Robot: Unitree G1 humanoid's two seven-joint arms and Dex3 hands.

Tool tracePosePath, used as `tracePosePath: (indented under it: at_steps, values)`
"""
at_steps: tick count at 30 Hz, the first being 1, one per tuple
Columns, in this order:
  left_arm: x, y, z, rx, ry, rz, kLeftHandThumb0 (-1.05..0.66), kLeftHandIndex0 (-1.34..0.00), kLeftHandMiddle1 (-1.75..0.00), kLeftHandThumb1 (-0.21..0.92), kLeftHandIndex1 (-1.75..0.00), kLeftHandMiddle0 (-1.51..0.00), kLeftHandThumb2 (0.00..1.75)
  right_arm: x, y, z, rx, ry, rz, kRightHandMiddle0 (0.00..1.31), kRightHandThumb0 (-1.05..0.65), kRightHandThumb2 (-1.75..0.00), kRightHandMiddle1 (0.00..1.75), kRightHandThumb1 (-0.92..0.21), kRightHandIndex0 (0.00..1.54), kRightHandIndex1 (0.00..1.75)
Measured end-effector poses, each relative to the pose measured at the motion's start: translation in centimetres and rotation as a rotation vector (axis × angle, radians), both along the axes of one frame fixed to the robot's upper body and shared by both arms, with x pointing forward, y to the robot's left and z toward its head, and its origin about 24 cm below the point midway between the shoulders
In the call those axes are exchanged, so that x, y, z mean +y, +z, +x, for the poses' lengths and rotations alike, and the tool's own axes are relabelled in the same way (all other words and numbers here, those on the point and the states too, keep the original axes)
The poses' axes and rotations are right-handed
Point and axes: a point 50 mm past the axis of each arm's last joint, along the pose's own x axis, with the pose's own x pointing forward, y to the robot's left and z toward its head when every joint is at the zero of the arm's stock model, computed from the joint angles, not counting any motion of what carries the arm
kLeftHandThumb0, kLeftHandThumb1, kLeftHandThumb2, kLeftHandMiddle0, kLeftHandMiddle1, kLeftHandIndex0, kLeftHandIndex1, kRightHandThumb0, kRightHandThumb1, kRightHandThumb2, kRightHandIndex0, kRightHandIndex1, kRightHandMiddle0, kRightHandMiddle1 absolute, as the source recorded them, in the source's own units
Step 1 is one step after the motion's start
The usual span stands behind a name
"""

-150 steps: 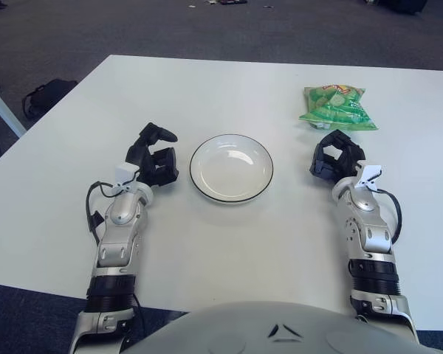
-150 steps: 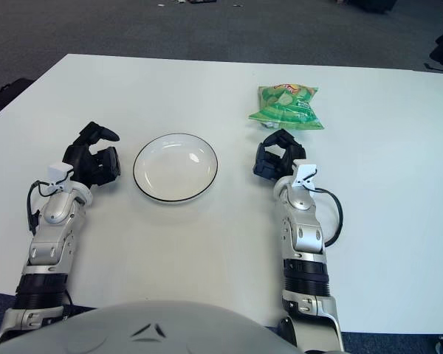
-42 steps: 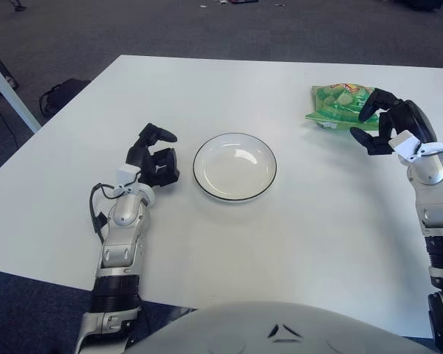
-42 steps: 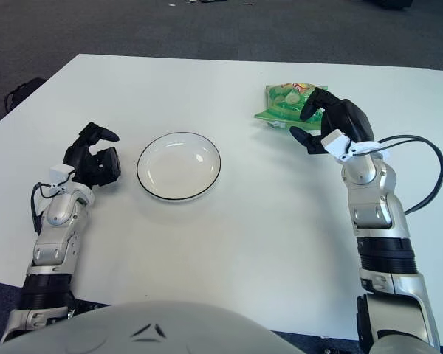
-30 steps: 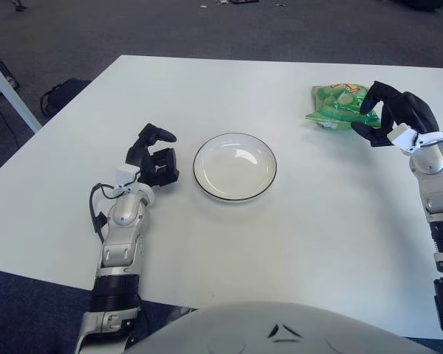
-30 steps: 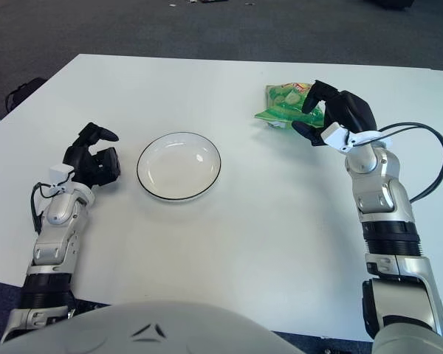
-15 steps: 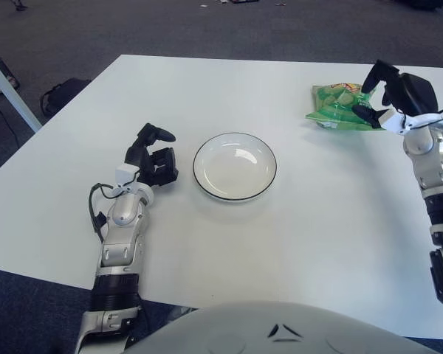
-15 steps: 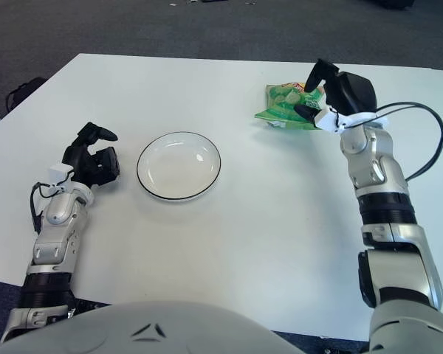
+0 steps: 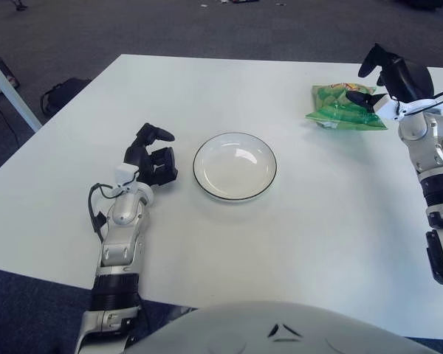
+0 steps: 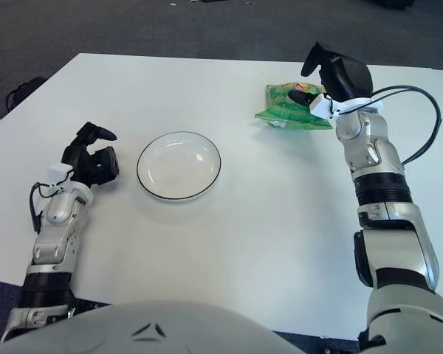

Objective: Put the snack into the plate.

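Now the right hand's fingers (image 10: 311, 59) are spread apart, one raised above the snack bag (image 10: 288, 105) and another dipping toward its right edge, gripping nothing. The right hand (image 10: 332, 74) hovers over the far right end of that green bag, wrist bent, with the silver forearm running back toward the robot along the right side of the table (image 9: 229, 243). The bag itself lies flat on the table, far right, well apart from the plate (image 9: 235, 166).

Compared with half a second ago, the right hand has lifted and slid farther out over the bag, fingers opening wider; five seconds back it rested curled on the table just below the bag. The bag has not shifted.

Over on the other side, the left hand (image 9: 152, 155) stays parked on the table just beside the plate's left rim, fingers loosely curled around nothing, one pointing up and outward, forearm lying flat. It has not budged.

The white plate with its dark rim sits in the middle of the table, nothing in it.
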Motion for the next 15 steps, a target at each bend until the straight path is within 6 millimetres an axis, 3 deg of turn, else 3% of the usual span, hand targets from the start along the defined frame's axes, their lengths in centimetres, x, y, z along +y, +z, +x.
tracePosePath:
  at_steps: [5,13,15]
  values:
    - [0.0,0.0,0.0,-0.004,0.002,0.001,-0.45,-0.53,-1.75,0.41,-1.75,-1.24,1.19,0.3,-0.4,0.8,0.028,0.024,-0.034,0.07,-0.83,-0.44,1.54,-0.9,0.28,1.35]
    - [0.0,0.3,0.0,-0.029,0.003,0.003,-0.46,-0.56,-1.75,0.38,-1.75,-1.26,1.23,0.0,-1.7,1.5,0.094,0.047,-0.06,0.05,-0.91,-0.51,1.48,-0.92,0.24,1.29]
    - [0.0,0.3,0.0,-0.034,0.003,0.003,-0.46,-0.56,-1.75,0.38,-1.75,-1.26,1.23,-0.1,-2.0,1.6,0.111,0.052,-0.064,0.02,-0.93,-0.55,1.4,-0.92,0.21,1.18]
